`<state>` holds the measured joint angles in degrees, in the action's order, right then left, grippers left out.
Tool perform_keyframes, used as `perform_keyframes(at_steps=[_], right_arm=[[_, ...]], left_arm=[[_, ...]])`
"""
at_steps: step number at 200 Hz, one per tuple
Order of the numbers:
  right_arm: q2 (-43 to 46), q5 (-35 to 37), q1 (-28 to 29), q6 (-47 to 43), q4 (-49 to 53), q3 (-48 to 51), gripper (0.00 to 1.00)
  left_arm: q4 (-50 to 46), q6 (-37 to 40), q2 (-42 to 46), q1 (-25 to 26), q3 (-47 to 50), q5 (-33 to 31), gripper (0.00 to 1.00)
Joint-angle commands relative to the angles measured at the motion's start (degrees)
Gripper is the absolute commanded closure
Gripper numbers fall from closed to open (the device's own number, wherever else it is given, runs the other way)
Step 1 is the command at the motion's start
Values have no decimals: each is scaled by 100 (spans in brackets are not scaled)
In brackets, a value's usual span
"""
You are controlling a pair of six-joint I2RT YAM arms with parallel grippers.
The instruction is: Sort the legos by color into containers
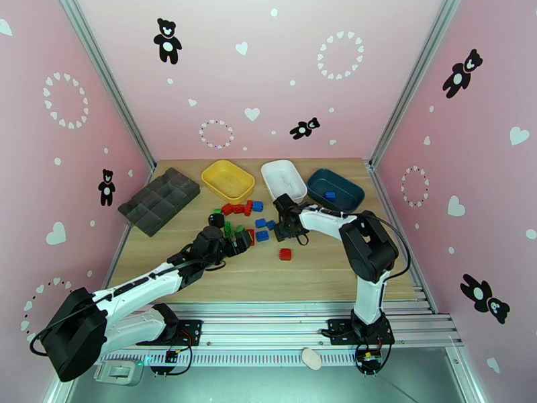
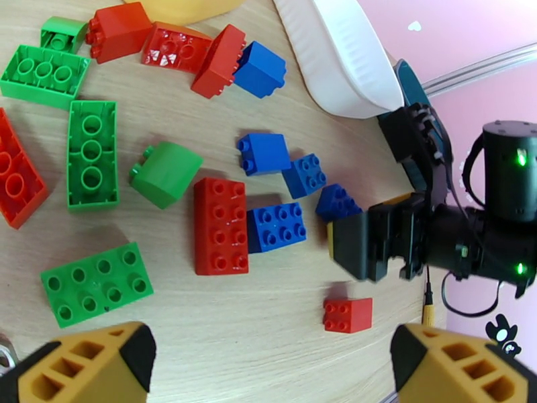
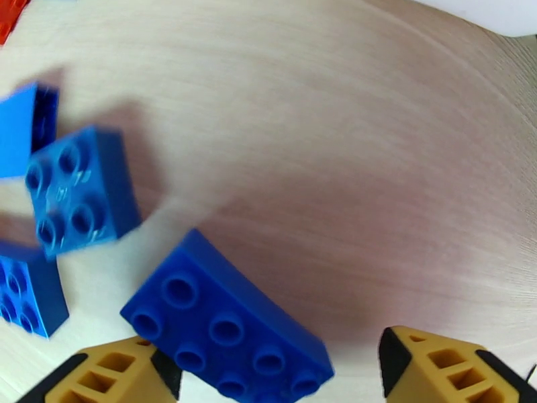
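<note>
Blue legos [image 3: 80, 189] were blurred | corner brick [image 3: 23, 303] was cut by left edge | white tray [image 2: 335, 55] was cropped at top

left arm [image 1: 141, 290], right arm [image 1: 368, 300]: white links, black joints, black cables, yellow-orange hollow-ribbed fingertips [image 2: 87, 364], green leds on right wrist.

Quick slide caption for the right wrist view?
Right gripper, jaws apart, low over a blue two-by-four lego on the wooden table, smaller blue legos at left.
</note>
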<state>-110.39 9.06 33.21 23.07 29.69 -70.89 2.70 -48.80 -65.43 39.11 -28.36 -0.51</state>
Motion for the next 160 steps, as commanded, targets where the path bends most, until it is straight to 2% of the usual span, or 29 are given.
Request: perform_keyframes(at_steps=[1,38,71,114,160], right_arm=[[-210,-107,-174,57,-78,-211,29],[-288,-458,-374,135,-128,-268,48],[-79,-497,-438,205,-167,-112,62],[562,-771,-684,377,-300,232,68],[1331,-1519,-1554,597,-473,579,70]], left_arm=[[167,-76,-138,-31,-28,-25,2],[296,-69,-472,-27,-193,133,2],[441,9,-1142,-24,-690,500,2],[678,159,-2668,147,-2219,1121,2],[861,-39,-4247,179,-4291,1810,2]])
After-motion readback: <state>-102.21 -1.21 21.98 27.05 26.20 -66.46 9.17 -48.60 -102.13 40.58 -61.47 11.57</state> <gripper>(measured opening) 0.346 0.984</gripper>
